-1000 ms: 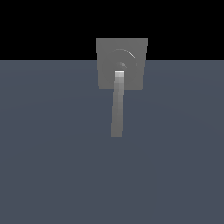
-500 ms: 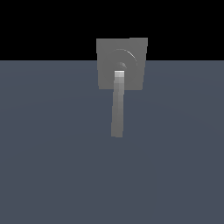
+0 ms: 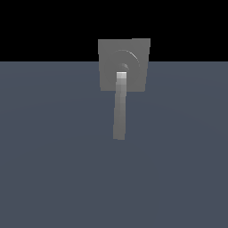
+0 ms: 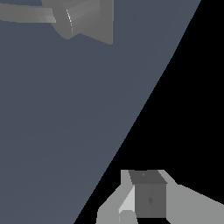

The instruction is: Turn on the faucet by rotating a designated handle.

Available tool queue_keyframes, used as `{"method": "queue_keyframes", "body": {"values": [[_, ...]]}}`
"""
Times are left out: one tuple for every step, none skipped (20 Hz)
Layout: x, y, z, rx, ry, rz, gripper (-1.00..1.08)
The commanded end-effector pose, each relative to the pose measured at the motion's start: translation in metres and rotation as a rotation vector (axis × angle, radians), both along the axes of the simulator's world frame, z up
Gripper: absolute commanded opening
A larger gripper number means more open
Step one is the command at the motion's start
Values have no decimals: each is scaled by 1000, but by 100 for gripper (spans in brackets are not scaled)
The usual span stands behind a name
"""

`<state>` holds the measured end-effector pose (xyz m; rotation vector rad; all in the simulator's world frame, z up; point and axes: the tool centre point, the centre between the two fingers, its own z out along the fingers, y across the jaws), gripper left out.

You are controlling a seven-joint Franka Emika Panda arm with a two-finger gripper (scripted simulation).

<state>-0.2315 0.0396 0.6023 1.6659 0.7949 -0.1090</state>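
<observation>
The faucet (image 3: 133,53) is a flat grey square block with concentric rings, standing at the far edge of the blue-grey floor in the exterior view. Its handle (image 3: 119,109), a slim grey bar that is lighter at the hub, reaches from the block's middle toward the camera. The arm does not show in the exterior view. In the wrist view the faucet (image 4: 89,19) and handle (image 4: 24,14) lie far from my gripper (image 4: 150,192). The two light grey fingers have a dark grey block between them. The gripper is well apart from the handle.
A flat blue-grey floor (image 3: 53,169) spreads around the faucet, ending in black background behind it. Nothing else stands on it in either view.
</observation>
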Motion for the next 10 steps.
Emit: {"method": "queue_keyframes", "body": {"values": [[3,14,8,-145,42,27,-100],[5,20,11,-203,62,35,-100],[6,26,13,-261,83,42,-100],[8,33,15,-319,104,48,-100],[10,40,16,-377,127,53,-100],[12,46,17,-435,151,57,-100],[15,53,18,-493,177,60,-100],[17,60,18,-551,203,62,-100],[20,68,17,-609,231,63,-100],[23,75,16,-667,259,63,-100]]}}
